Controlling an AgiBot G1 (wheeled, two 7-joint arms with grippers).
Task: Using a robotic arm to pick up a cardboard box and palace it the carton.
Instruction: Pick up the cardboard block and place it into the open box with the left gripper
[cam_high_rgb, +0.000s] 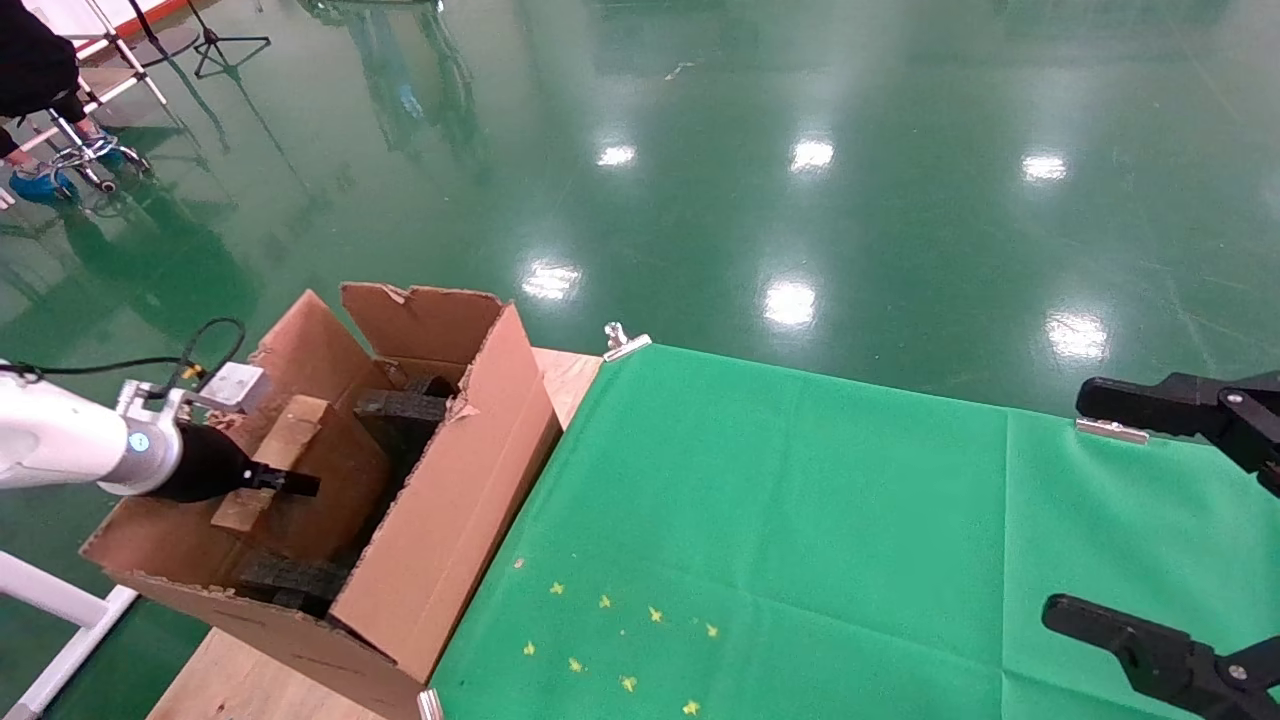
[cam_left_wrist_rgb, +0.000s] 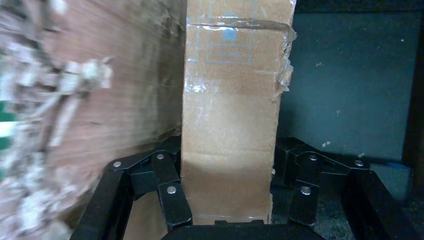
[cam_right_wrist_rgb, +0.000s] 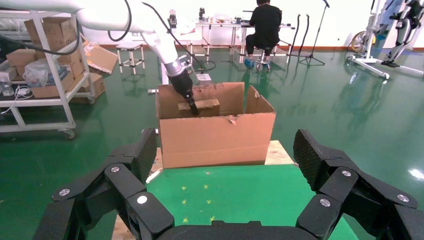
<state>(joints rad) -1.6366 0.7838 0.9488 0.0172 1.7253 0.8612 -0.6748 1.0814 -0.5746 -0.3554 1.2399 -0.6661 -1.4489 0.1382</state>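
Left tool (cam_high_rgb: 290, 483) clamped narrow on small flat brown cardboard box (cam_high_rgb: 285, 455), held inside large brown corrugated carton (cam_high_rgb: 440, 520) above dark foam blocks (cam_high_rgb: 400, 405). Right tool (cam_right_wrist_rgb: 225, 170) wide open, empty, over green-covered desk (cam_high_rgb: 800, 520).

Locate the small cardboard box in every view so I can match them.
Head: box held by left gripper over the carton.
Left wrist: box fills the centre, clamped in the gripper.
Right wrist: box at the carton's rim.
Shared landmark: the carton.
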